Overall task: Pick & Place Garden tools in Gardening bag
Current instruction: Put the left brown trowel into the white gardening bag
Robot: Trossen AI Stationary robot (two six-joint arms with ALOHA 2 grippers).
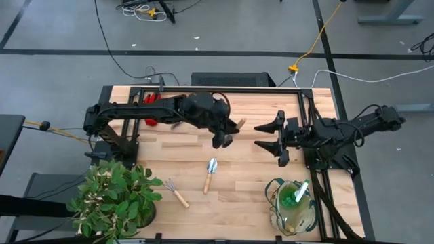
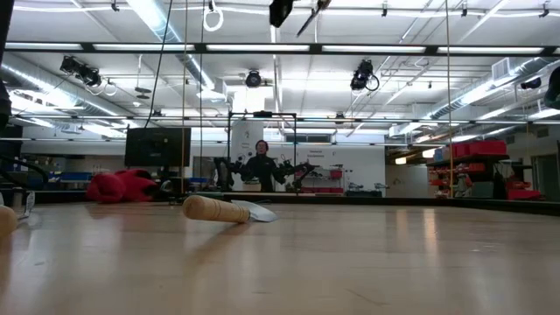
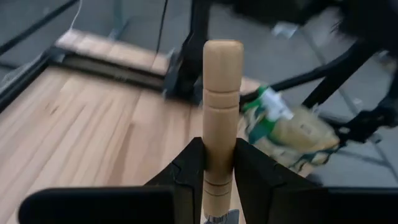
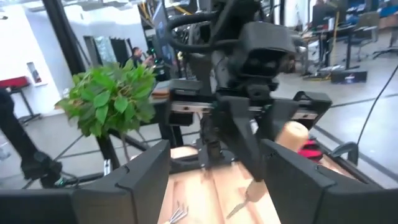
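Aloft, a wooden-handled tool (image 3: 221,118) is clamped in the left gripper (image 1: 224,139) over mid-table. At its 3 o'clock the right gripper (image 1: 272,144) hangs open-jawed, bare boards between. Bag (image 1: 293,205) sits at 5 o'clock by the edge, seemingly holding green items; trowel (image 1: 210,173), rake (image 1: 175,192) lie free.

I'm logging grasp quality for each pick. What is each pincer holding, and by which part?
The left pincer grips a wooden-handled tool around the lower part of its handle. The right pincer stands open, holding nothing.
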